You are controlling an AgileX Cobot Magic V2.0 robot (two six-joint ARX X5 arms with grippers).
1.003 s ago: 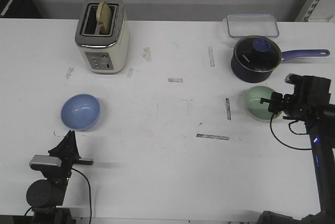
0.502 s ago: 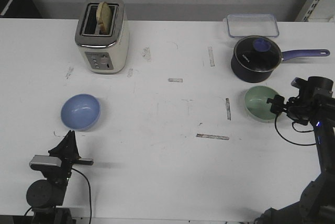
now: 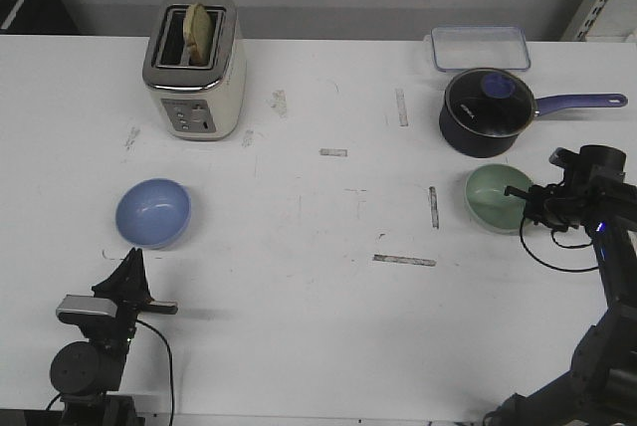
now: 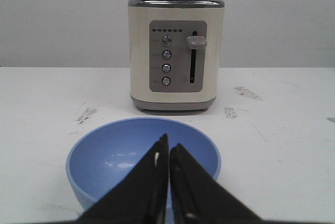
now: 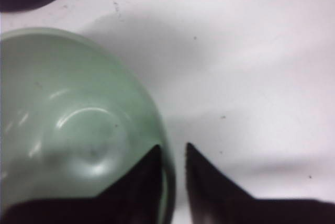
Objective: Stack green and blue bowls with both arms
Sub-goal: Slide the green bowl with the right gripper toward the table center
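The pale green bowl (image 3: pixel 491 195) sits at the right of the table, just in front of the saucepan. My right gripper (image 3: pixel 524 203) is at its right rim. In the right wrist view the gripper (image 5: pixel 172 148) is closed narrowly over the rim of the green bowl (image 5: pixel 68 119), one finger inside and one outside. The blue bowl (image 3: pixel 152 212) sits upright at the left. My left gripper (image 3: pixel 130 269) hovers behind it near the table's front edge. In the left wrist view it is shut and empty (image 4: pixel 168 142), pointing at the blue bowl (image 4: pixel 115 156).
A cream toaster (image 3: pixel 194 68) with a slice of bread stands at the back left, beyond the blue bowl (image 4: pixel 175 56). A dark navy saucepan (image 3: pixel 483 107) with a long handle is close behind the green bowl. A clear lidded container (image 3: pixel 480 48) lies behind it.
The green bowl stood tipped up on the right gripper earlier and now lies level. The right gripper has shifted slightly right and lower. The left arm has not moved.
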